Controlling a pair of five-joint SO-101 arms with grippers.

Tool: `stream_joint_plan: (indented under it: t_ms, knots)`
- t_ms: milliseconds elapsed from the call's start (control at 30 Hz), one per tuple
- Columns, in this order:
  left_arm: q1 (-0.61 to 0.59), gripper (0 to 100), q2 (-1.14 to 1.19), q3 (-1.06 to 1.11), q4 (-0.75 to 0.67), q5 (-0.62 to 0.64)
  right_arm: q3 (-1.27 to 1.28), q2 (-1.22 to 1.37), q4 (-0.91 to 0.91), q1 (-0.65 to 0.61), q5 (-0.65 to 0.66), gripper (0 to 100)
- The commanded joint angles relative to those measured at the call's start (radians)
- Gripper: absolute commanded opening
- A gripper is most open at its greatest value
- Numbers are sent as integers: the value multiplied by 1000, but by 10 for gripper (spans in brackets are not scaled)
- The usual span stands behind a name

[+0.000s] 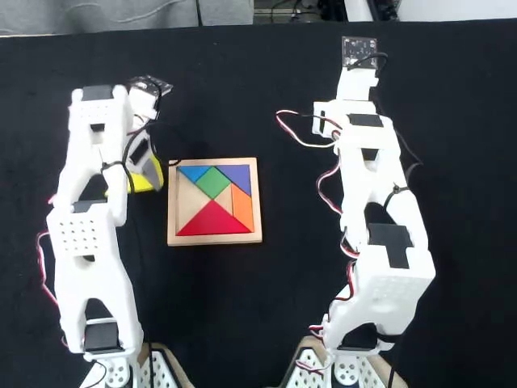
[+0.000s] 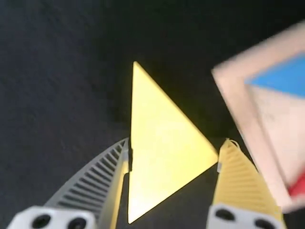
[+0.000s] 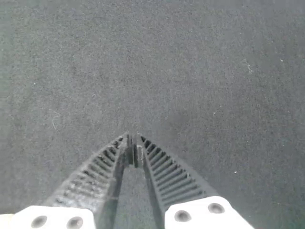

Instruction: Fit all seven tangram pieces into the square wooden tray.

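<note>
One piece lies outside the tray [image 1: 214, 240]: a yellow triangle [image 2: 162, 162], just left of it on the black surface [image 1: 242, 315]. The left end effector [image 2: 176, 143] is closed around the triangle. One finger presses a long edge and the other seems to catch only a corner. To me that grip looks thin, so the triangle could pivot or slip out on the way over.

Inside the tray, a bare gap [image 1: 184, 202] shows along its left side beside the coloured pieces. If the triangle arrives turned, it could snag the rim, ride up on its neighbours or shove the loose tray.

Well right of the tray, the right end effector [image 3: 132, 143] is pinched closed on nothing, too far off to steady anything.
</note>
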Motion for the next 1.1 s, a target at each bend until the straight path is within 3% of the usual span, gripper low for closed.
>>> stream_joint_plan:
  t_ms: [0,67,200,300,367,533,667,833,1067]
  knots:
    - [22,195,-183,-177,193,8,-28,-21,-12,-12,9,15]
    - [25,195,-245,-183,189,92,-28,-21,-12,-12,9,15]
    - [59,195,-338,-136,189,420,-27,-21,-12,-12,9,15]
    - [119,198,-347,19,189,706,-25,-21,-12,-12,9,15]
    - [177,199,-348,120,187,806,-25,-21,-12,-12,9,15]
    - [308,195,-350,245,175,898,-27,-21,-12,-9,9,15]
    - [312,196,-344,292,58,1003,-28,-24,-12,-8,9,15]
    - [311,198,-344,395,-61,1007,-28,-24,-12,-9,9,15]
    - [309,254,-344,429,-64,1013,-30,-25,-12,-12,9,15]
